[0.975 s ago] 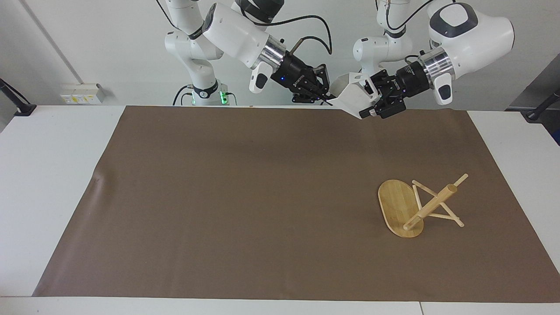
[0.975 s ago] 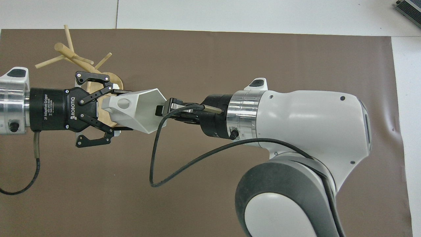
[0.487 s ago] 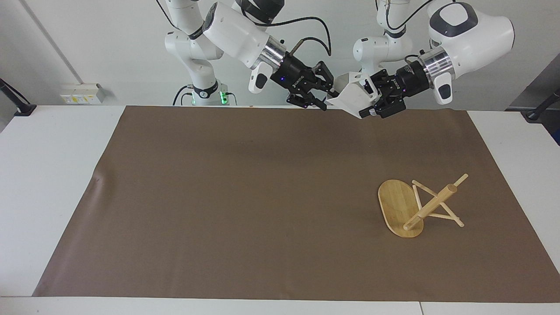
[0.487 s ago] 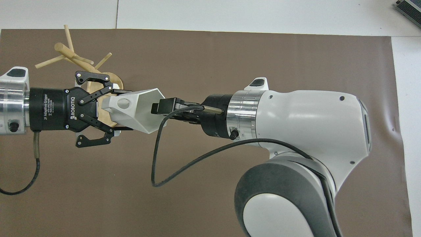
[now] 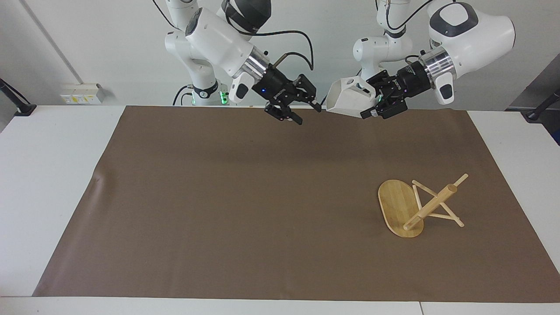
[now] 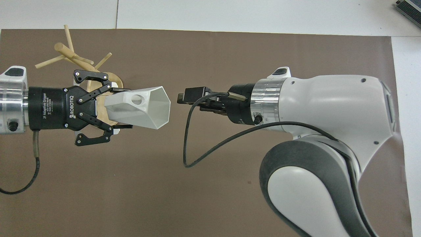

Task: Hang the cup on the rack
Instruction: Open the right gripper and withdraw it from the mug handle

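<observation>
The white faceted cup (image 5: 345, 98) hangs in the air on its side over the mat's edge by the robots. My left gripper (image 5: 372, 103) is shut on its handle end, and the handle's round hole shows in the overhead view on the cup (image 6: 148, 108). The mouth of the cup points at my right gripper (image 5: 307, 113), which hovers open a short gap away with nothing in it. In the overhead view the left gripper (image 6: 126, 108) and right gripper (image 6: 182, 97) face each other. The bamboo rack (image 5: 431, 205) stands upright toward the left arm's end, its oval base (image 5: 393, 203) flat on the mat.
A brown mat (image 5: 245, 205) covers most of the white table (image 5: 48, 175). In the overhead view the left gripper covers part of the rack (image 6: 67, 52). A black cable (image 6: 197, 154) loops down from the right wrist.
My right gripper has opened, let go of the cup's rim and drawn back toward the right arm's end. The left gripper keeps the cup, which has turned slightly.
</observation>
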`<state>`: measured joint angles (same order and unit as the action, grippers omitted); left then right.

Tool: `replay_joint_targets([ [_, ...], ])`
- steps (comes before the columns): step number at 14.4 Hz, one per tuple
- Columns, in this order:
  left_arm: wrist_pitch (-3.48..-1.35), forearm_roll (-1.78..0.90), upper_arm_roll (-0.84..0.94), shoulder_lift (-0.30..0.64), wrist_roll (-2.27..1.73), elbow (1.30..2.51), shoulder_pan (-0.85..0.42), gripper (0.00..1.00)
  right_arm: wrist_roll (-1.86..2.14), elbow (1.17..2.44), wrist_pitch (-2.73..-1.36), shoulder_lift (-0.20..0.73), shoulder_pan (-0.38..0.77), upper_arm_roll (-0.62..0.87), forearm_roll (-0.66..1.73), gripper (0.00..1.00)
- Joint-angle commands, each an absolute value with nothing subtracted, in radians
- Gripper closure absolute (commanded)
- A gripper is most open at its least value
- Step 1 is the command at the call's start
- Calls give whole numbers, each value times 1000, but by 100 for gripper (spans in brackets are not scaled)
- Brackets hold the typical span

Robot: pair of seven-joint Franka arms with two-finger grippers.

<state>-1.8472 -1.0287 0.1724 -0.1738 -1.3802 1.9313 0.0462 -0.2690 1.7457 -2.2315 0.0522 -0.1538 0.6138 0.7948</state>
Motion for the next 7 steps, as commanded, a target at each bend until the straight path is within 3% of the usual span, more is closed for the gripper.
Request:
replay_joint_targets([
  [1,-1920,-979,189,-201,-1390,1971,44,100,-272,1756,-2143,-7,-167,563,781,0],
  [5,-1944,-943,190,-201,-1510,1977,48,100,-273,1764,-2045,-44,-167,493,741,0],
  [7,-1995,-840,190,-199,-1644,1982,51,100,-272,1770,-2010,-46,-167,444,524,0],
])
